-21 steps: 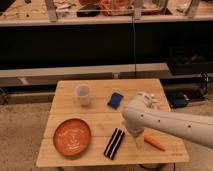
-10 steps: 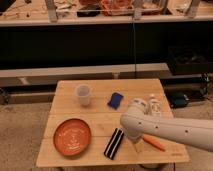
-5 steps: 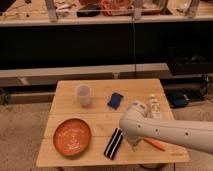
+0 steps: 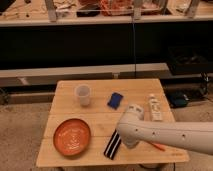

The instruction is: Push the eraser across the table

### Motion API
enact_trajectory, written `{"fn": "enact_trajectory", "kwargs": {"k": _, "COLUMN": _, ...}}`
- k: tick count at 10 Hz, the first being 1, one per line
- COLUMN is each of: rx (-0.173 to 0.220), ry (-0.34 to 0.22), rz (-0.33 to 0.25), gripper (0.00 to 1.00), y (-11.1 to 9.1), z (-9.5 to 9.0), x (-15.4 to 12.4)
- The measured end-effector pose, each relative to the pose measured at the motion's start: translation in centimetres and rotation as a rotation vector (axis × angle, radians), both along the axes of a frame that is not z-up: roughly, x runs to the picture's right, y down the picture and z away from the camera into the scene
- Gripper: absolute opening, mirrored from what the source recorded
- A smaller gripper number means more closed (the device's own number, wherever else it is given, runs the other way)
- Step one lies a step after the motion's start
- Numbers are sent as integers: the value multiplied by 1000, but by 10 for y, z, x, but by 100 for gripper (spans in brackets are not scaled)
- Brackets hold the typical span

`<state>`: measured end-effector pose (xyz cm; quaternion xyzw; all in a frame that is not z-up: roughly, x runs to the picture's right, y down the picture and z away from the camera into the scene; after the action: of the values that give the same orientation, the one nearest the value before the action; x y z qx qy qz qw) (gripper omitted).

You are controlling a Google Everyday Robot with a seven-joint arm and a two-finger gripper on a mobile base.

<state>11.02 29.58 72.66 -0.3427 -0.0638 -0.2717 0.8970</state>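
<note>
**Arm bent low over the eraser at the table's front edge**

The small planked table (image 4: 100, 119) stands in front of a long dark shelving unit, and the robot's white arm (image 4: 172, 136) reaches in from the right, crossing the front right corner of the top. Its thick end bends down just right of the middle of the front edge. The pincer (image 4: 128, 142) sits beneath that bend, low over the wood and right up against the right-hand side of the eraser. The bulk of the arm covers it from where I stand, so I cannot tell whether it is apart or together, or whether it actually touches the block.

The eraser (image 4: 113, 145) lies flat near the front edge, a little right of centre. It is slanted, with its near end pointing towards the front edge and its far end leaning towards the arm. Its pale stripes run lengthwise along the black top.

An orange plate (image 4: 72, 136) rests towards the front left corner, well apart from the eraser. A pale cup (image 4: 83, 95) stands upright near the far edge, left of centre. A blue pad (image 4: 115, 100) lies beside it, about midway along the far half. A white tube (image 4: 155, 108) lies along the right edge. A thin orange thing (image 4: 159, 147) pokes out from under the arm near the front right corner, mostly hidden.
</note>
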Motion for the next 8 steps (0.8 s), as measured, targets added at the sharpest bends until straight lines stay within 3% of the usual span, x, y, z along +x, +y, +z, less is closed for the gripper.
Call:
{"fn": "enact_trajectory", "kwargs": {"k": 1, "rx": 1, "ry": -10, "rz": -6, "gripper": 5, "y": 1, "z": 5, "x": -6}}
{"fn": "enact_trajectory", "kwargs": {"k": 8, "rx": -8, "ry": -35, "rz": -24, "gripper": 5, "y": 1, "z": 28, "x": -24}}
